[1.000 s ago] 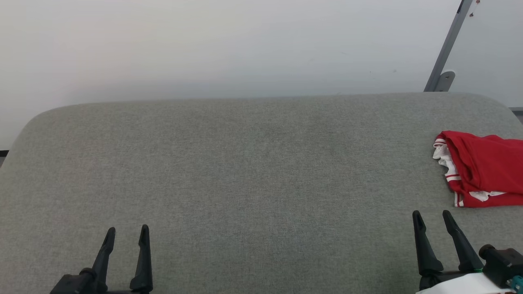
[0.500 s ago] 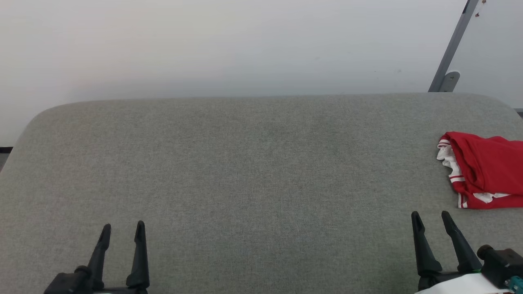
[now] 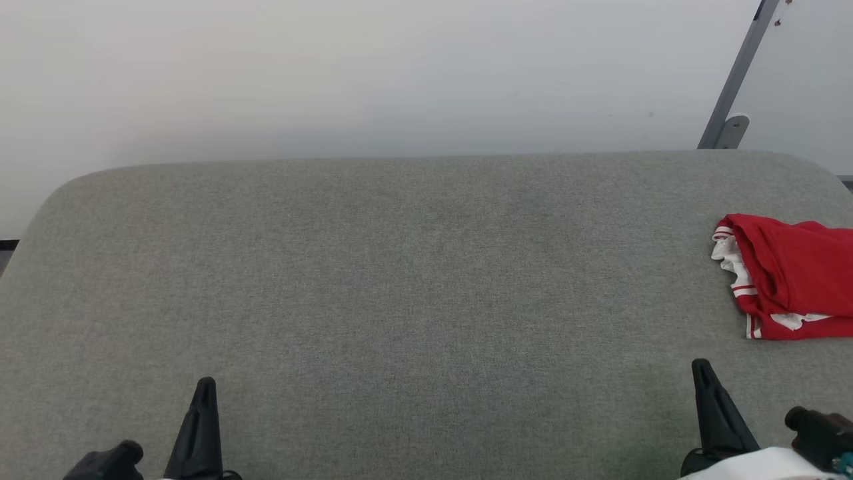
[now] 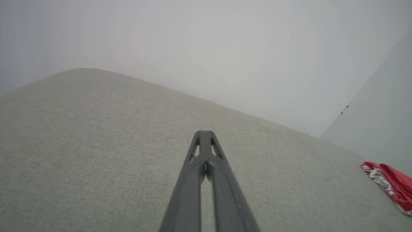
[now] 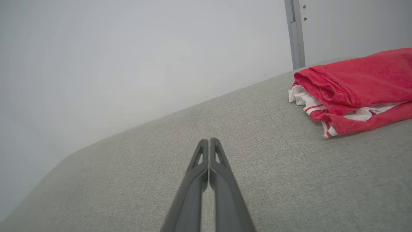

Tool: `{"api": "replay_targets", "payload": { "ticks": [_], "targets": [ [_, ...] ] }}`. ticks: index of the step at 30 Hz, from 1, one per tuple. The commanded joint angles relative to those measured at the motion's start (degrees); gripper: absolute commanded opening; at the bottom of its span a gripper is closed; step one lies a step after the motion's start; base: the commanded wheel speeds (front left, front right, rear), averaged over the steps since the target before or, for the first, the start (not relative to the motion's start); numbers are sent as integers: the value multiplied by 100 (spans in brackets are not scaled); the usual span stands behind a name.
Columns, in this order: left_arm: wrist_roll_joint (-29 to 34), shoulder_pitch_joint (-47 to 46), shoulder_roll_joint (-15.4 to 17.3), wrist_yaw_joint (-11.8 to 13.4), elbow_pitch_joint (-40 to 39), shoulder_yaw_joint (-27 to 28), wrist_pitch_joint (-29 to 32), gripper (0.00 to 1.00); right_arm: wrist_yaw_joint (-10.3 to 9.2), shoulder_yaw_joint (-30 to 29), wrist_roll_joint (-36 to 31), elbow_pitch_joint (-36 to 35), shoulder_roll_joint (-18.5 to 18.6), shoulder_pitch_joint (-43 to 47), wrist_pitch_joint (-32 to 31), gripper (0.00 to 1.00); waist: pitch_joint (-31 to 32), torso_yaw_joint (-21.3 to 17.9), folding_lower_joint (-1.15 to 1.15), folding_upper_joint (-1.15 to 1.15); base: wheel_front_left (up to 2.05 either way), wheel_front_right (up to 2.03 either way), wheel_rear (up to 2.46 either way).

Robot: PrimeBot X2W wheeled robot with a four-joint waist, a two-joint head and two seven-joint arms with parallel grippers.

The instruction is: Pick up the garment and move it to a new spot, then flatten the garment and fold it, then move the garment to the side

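Black fingers pressed tip to tip mark both arms at the near edge of a desk (image 3: 400, 280) covered in grey woven fabric. The left gripper (image 3: 203, 390) is clenched on nothing at the lower left of the head view, and its own wrist camera shows the left gripper's two fingers meeting along their length above bare fabric. At the lower right, the right gripper (image 3: 703, 370) is likewise closed and empty, with a pale forearm casing (image 3: 753, 467) and a black fitting just behind it. In the right wrist view, the right gripper's fingers lie flush together and point across the desk.

Beyond the right gripper and off to its right lies the garment (image 3: 793, 273), a red T-shirt in a folded, slightly rumpled stack. It rests on the desk near the right-hand edge, apart from both grippers and well away from the left one. Its red body is uppermost, and white sleeve fabric with red stripes shows along the side facing the middle of the desk and at the near hem. The head view's right border cuts the garment off. The left wrist view catches it as a small red and white shape at the far right.

Past the desk's rounded far edge stands a plain pale wall (image 3: 333, 67). A slanted grey metal post (image 3: 733, 73) with a small bracket at its foot rises behind the far right corner.
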State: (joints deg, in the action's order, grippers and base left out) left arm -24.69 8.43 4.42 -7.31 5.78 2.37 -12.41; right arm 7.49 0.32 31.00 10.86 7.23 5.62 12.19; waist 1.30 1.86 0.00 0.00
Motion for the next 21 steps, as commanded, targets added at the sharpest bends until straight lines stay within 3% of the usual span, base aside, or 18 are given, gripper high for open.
{"api": "replay_targets", "payload": {
  "ticks": [1, 21],
  "targets": [
    [-286, -184, 44, 1, -39, 30, 67, 0, 0, -38, 261, -75, -4, -178, -67, 0, -2, -3, 0, 0, 0, 0, 0],
    [-1990, -533, 42, -7, 190, 73, 487, 0, 0, -186, 1780, 21, -97, -453, -512, 0, -26, -34, 0, 0, 0, 0, 0]
  ]
}}
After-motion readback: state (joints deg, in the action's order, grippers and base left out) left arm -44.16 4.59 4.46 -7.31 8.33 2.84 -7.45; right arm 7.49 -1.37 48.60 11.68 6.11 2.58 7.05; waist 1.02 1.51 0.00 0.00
